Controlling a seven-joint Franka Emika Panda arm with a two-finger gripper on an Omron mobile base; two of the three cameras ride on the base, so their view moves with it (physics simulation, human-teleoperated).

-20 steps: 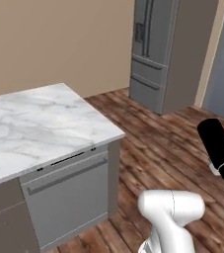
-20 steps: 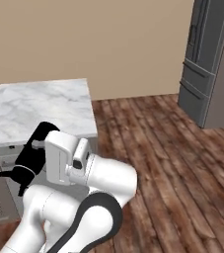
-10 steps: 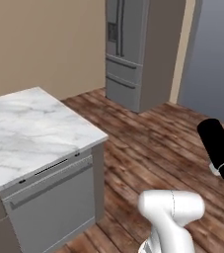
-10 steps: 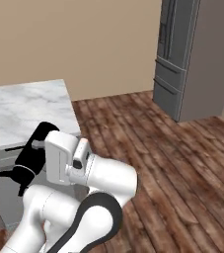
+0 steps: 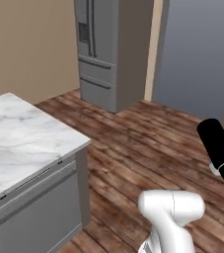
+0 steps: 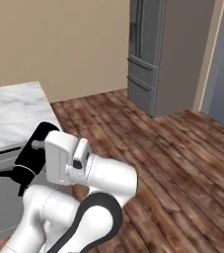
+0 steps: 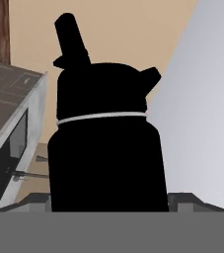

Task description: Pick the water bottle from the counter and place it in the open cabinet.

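Up close at centre of the hand view, water bottle (image 7: 106,148) stands black, cap with white ring, straight spout at 11 o'clock. It sits right in front of the claw, fingertips visible on either side of it, so it looks carried, but can't tell if the claw is clenched on it. Microwave-like grey box (image 7: 12,128) at 9 o'clock, pale wall behind.

Left base view: bench (image 5: 19,143) marble at 9 o'clock, dishwasher front (image 5: 34,212) under it, fridge (image 5: 108,49) at 12, wood floor (image 5: 148,143), black water bottle (image 5: 219,146) at 3 o'clock.

Right base view: bench (image 6: 10,113) at 9 o'clock, fridge (image 6: 160,54) at 1, arm folded at 7.
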